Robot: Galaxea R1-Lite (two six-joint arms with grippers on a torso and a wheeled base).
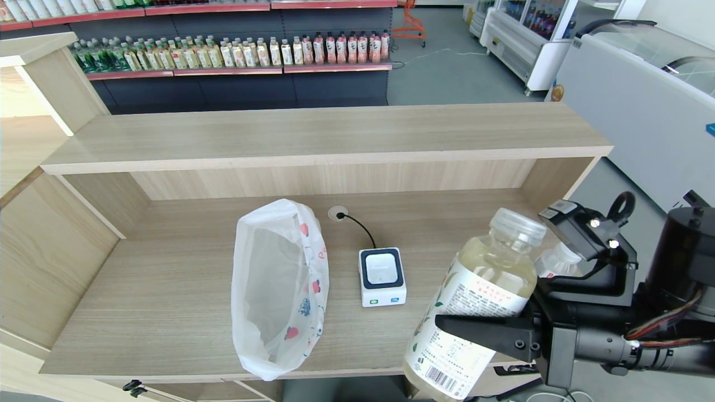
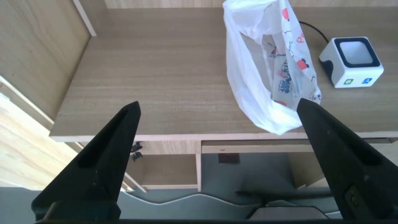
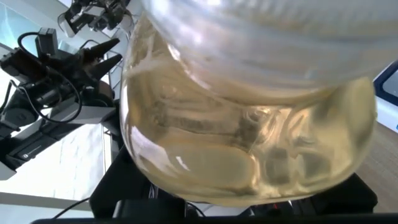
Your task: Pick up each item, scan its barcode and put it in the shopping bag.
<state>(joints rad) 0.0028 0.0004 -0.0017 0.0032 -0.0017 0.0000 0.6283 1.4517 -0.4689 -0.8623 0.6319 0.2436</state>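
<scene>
Bright, even light fills the head view. The counter (image 1: 167,290) carries only soft shadow, deepest in the recess at twelve o'clock and faint beneath the shopping bag (image 1: 279,290). At ten o'clock a pale panel (image 1: 22,106) washes out almost to white; at two o'clock the freezer lids (image 1: 659,56) throw glare. Straight edges lean outward toward the corners. In the right wrist view the bottle (image 3: 249,124) glows backlit, streaked with highlights, beside a blown-out patch, perhaps a window. The left gripper (image 2: 217,104) shows near-black against the bright wood.
</scene>
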